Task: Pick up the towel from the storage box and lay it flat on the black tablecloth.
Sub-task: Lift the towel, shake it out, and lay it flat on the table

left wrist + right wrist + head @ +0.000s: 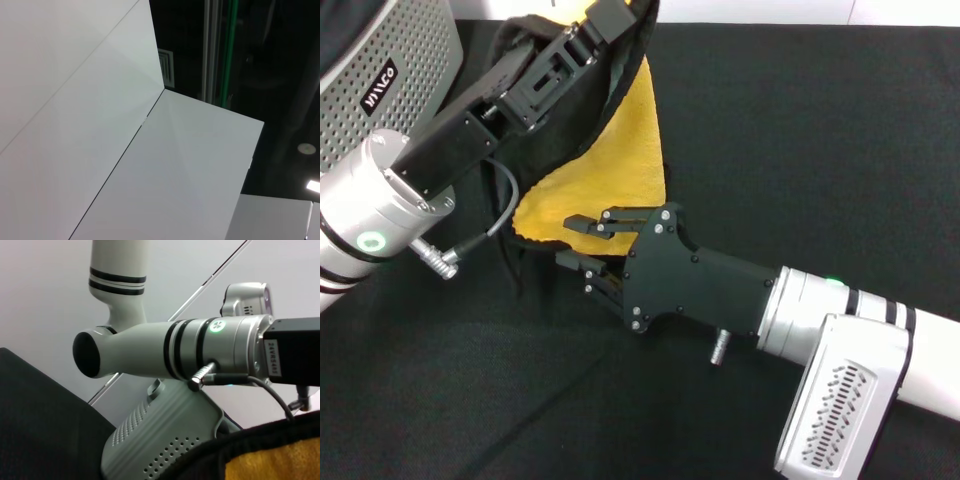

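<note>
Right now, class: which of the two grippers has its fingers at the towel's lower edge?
The right gripper, open at the towel's lower edge; the left gripper holds its top.

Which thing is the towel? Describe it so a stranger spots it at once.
On the black tablecloth, look right of the perforated grey storage box, between the two arms. The towel hangs there from the left gripper, its lower edge at the open right gripper. It is the only bright yellow thing, with a dark reverse face.
</note>
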Robot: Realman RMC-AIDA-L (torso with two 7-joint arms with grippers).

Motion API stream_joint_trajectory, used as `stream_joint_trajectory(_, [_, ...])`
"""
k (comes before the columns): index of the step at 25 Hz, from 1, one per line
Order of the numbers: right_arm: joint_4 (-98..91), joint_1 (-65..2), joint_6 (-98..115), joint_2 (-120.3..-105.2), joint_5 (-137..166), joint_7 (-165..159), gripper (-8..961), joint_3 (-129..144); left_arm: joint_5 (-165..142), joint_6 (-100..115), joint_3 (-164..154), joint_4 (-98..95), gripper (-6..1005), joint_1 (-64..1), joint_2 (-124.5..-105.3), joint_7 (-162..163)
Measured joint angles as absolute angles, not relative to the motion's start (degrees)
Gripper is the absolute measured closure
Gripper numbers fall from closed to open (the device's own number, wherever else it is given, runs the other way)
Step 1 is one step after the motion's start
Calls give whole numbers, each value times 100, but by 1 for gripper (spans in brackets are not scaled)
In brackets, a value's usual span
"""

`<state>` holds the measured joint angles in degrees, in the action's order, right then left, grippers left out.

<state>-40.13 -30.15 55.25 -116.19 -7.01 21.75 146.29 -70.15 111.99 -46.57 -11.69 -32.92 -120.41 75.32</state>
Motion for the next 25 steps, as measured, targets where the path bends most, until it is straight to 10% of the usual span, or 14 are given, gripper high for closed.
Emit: stream_joint_trajectory(25, [-4056,-2746,5723,-11619,-730,2451,921,14593,-6984,11197,-4636,-1206,969,-3243,-12018,7532])
